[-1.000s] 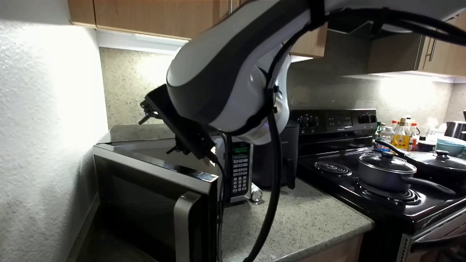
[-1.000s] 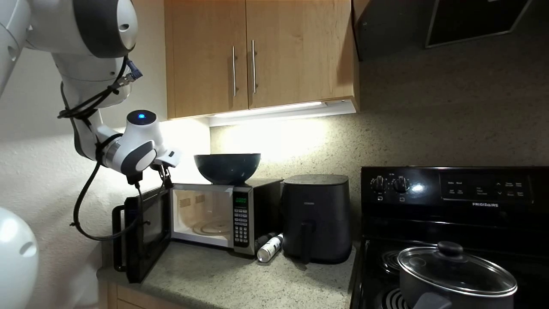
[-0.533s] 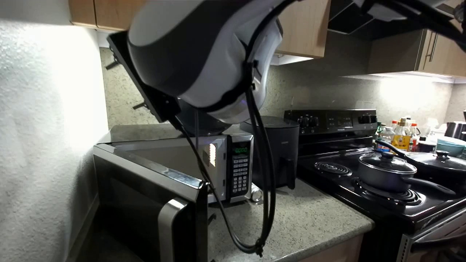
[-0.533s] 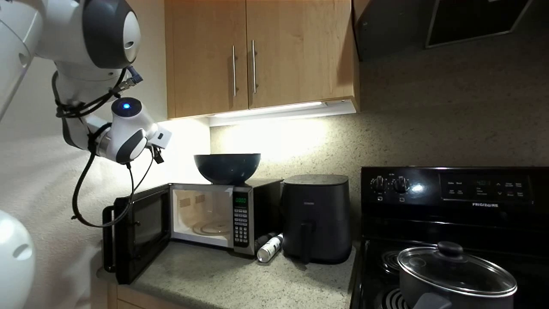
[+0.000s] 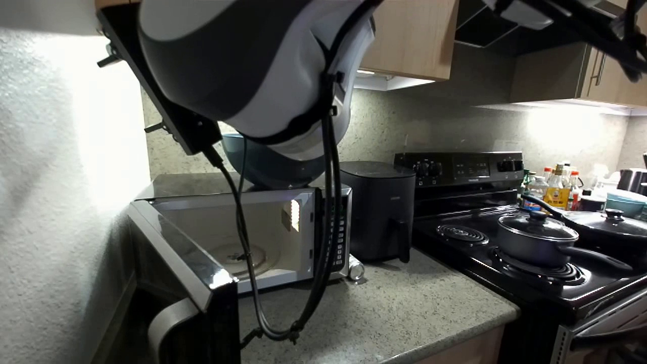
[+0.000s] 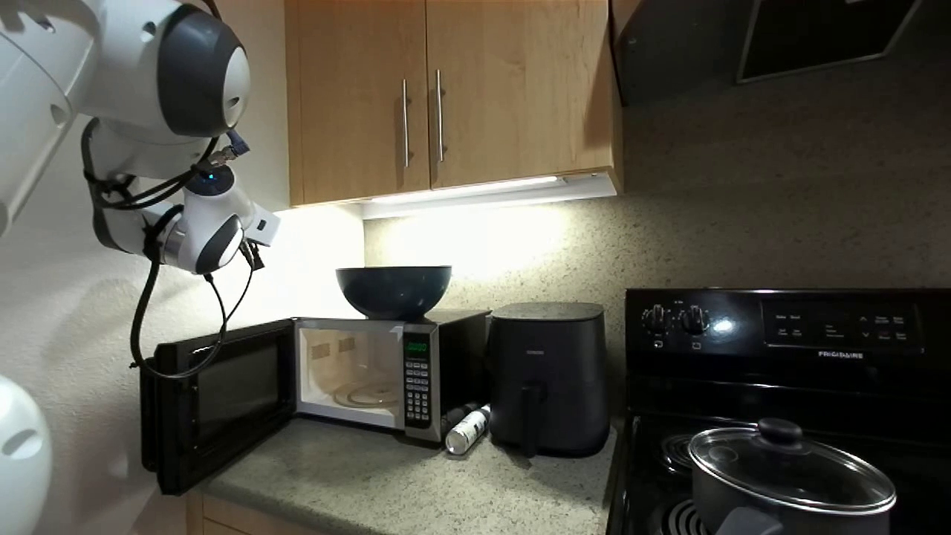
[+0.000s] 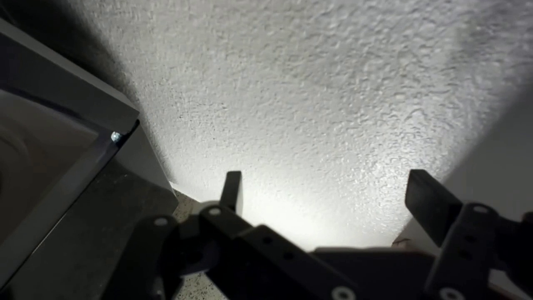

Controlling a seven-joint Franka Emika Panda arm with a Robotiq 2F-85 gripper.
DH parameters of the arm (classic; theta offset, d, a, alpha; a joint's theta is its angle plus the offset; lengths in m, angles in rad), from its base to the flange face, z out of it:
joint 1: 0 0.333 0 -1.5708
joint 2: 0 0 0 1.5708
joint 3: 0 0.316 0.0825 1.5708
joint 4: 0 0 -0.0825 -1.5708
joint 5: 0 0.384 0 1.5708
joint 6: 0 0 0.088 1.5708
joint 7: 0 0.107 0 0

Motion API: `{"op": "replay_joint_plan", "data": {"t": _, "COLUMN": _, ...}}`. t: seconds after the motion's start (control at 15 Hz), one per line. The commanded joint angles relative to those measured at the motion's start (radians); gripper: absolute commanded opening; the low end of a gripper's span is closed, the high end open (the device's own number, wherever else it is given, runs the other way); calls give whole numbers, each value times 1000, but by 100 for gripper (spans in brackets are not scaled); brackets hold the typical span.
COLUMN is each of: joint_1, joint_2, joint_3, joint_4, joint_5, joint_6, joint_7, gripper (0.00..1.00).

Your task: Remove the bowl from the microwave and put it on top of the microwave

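The dark blue-black bowl (image 6: 394,291) rests upright on top of the steel microwave (image 6: 421,386); the arm partly covers the bowl (image 5: 273,167) in an exterior view. The microwave door (image 6: 223,401) is swung wide toward the left wall, and a glass turntable shows in the lit cavity. My gripper (image 6: 254,255) hangs in the air above the door, left of the bowl and apart from it. Seen from the wrist, the gripper (image 7: 325,179) is open, its fingers far apart with only the white wall behind them. The microwave's corner and door hinge appear at the left there.
A black air fryer (image 6: 548,379) stands right of the microwave, with a white can (image 6: 468,431) lying between them. The stove holds a lidded pan (image 6: 791,475). Wood cabinets (image 6: 513,96) hang above. A textured wall (image 5: 65,177) borders the left. A cable loop (image 5: 283,336) dangles from the arm.
My gripper has risen and moved left, away from the door's top edge. The microwave door has swung farther out toward the left wall. The bowl has stayed in place.
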Motion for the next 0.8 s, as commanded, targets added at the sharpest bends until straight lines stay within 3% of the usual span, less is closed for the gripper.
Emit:
{"op": "replay_joint_plan", "data": {"t": 0.0, "joint_1": 0, "joint_2": 0, "joint_3": -1, "joint_4": 0, "joint_5": 0, "joint_6": 0, "joint_7": 0, "gripper": 100}}
{"op": "replay_joint_plan", "data": {"t": 0.4, "joint_1": 222, "joint_2": -65, "joint_3": -347, "joint_4": -41, "joint_5": 108, "joint_6": -129, "joint_7": -82, "gripper": 100}}
{"op": "replay_joint_plan", "data": {"t": 0.6, "joint_1": 290, "joint_2": -58, "joint_3": -434, "joint_4": -28, "joint_5": 77, "joint_6": -252, "joint_7": -39, "gripper": 100}}
{"op": "replay_joint_plan", "data": {"t": 0.73, "joint_1": 298, "joint_2": -65, "joint_3": -431, "joint_4": -28, "joint_5": 65, "joint_6": -347, "joint_7": -28, "gripper": 100}}
